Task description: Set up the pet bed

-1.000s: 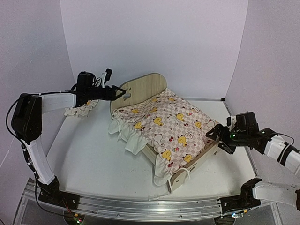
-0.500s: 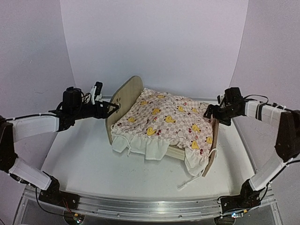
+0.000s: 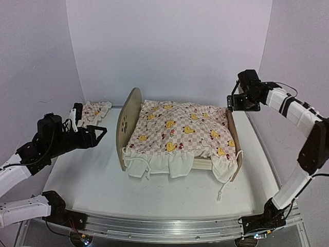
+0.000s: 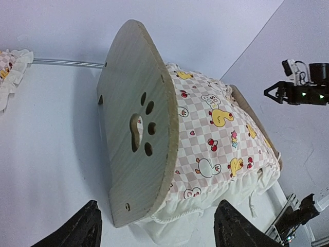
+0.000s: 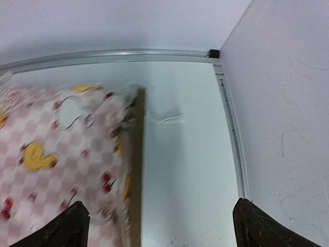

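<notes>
The pet bed stands mid-table, its rounded plywood headboard with the paw-print cutout on the left and its footboard on the right. The pink checkered duck-print cover lies over it and hides most of the plywood base. My left gripper is open and empty, left of the headboard and apart from it. In the left wrist view the headboard faces my open gripper. My right gripper is open and empty above the footboard's far end. The right wrist view shows the footboard, the cover and my open gripper.
The small ruffled pillow lies at the back left by the wall, left of the headboard; it also shows in the left wrist view. White walls enclose the table at the back and sides. A cover drawstring trails off the bed's near right corner.
The bed has turned to lie side-on, headboard left. My left gripper drew back left and nearer, away from the headboard. My right gripper rose to the back right.
</notes>
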You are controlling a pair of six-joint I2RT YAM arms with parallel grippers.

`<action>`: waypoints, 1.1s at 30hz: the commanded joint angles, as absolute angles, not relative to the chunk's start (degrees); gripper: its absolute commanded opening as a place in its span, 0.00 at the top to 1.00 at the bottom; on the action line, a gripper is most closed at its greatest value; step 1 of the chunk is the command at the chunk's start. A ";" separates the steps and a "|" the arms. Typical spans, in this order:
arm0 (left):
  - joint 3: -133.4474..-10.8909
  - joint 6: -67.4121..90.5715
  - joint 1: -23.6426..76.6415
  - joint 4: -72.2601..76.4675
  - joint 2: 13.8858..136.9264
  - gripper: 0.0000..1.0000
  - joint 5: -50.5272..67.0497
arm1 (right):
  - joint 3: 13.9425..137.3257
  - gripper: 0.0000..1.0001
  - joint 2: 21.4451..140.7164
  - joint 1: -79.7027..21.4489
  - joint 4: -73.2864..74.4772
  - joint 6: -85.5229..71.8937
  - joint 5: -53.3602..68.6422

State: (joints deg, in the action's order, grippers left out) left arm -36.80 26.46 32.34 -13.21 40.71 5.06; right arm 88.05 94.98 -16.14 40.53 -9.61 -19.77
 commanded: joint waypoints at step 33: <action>-65.11 9.71 78.60 16.88 112.35 0.52 -50.28 | 45.41 0.28 74.12 -66.95 39.67 -45.81 -38.55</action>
State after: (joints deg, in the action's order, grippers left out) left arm -63.66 8.84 80.20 14.87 113.99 -45.43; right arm 45.43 72.79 -66.13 42.89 -43.53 -31.70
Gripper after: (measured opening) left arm 0.576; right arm 0.738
